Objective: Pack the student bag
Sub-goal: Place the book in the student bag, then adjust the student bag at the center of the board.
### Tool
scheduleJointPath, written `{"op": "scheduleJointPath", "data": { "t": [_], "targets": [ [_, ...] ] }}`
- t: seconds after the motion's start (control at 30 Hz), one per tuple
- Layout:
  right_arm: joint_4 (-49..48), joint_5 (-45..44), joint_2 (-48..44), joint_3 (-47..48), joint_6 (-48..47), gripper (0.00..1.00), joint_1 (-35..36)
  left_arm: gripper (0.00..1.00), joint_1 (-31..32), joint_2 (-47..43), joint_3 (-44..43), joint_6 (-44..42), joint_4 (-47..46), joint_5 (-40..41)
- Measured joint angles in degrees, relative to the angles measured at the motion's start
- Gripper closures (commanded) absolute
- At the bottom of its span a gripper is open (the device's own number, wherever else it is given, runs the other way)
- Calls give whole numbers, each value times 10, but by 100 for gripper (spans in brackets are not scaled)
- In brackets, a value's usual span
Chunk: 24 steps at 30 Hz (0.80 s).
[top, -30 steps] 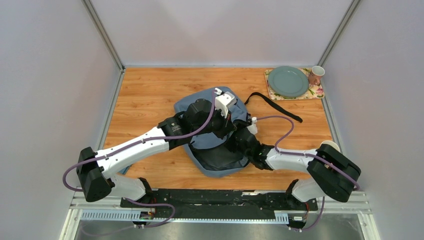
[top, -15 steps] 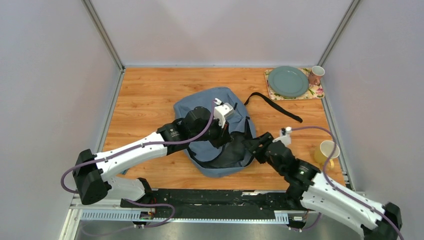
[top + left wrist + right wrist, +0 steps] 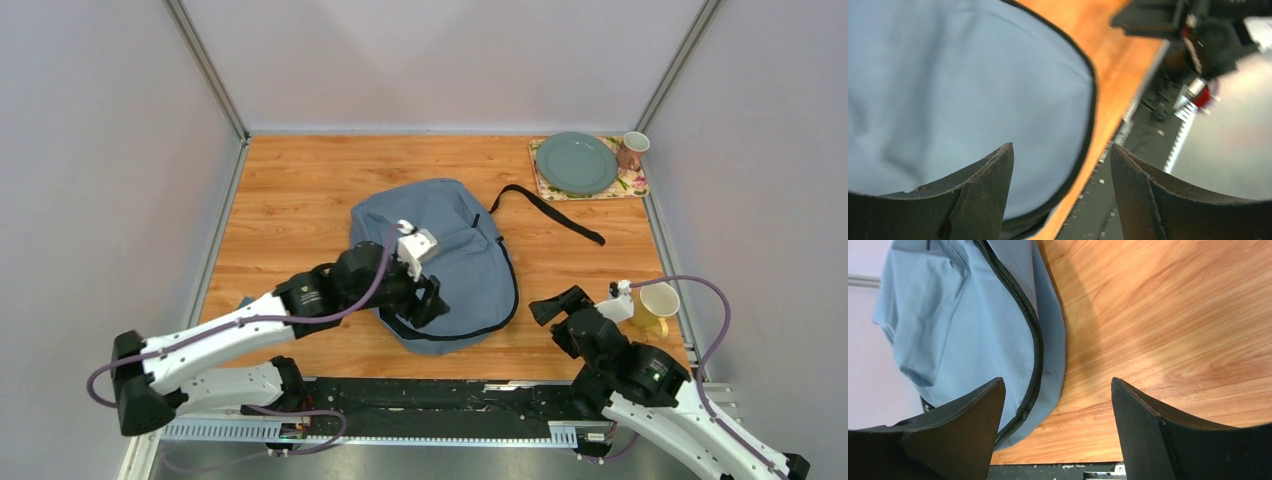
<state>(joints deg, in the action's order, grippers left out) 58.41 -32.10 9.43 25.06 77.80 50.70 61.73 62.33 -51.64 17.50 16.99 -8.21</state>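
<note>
I see the bag (image 3: 460, 245) lying flat mid-table (image 3: 290, 190). My left gripper (image 3: 428, 300) is over its near edge, fingers apart, empty. My right gripper (image 3: 556, 306) is beside the bag, fingers apart, empty.

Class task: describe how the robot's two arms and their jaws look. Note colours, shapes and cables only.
The left arm and right arm match: white tubular links joined by bulky black joints. A purple cable loops along each. Each wrist carries a small white camera block. The jaws are dark, matte, wedge-shaped plates.
</note>
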Motion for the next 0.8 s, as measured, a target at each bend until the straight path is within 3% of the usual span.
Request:
{"op": "scheduleJointPath", "data": {
  "t": [0.13, 0.27, 0.43, 0.6, 0.73, 0.8],
  "targets": [
    [-44, 37, 74, 1, -19, 16, 0, 21, -78, -93, 40, 5, 14, 78],
    [-135, 92, 143, -5, -26, 15, 0, 21, -188, -130, 92, 26, 32, 96],
    [-258, 169, 204, -53, -16, 14, 0, 21, -286, -129, 151, 60, 40, 46],
    [-300, 219, 256, -61, 0, 13, 0, 20, -368, -104, 174, 91, 18, -30],
    [-339, 240, 267, -74, 10, 13, 0, 20, -393, -64, 177, 104, -17, -77],
    [-354, 243, 271, -80, 13, 13, 0, 25, -394, -38, 177, 109, -37, -97]
  ]
}}
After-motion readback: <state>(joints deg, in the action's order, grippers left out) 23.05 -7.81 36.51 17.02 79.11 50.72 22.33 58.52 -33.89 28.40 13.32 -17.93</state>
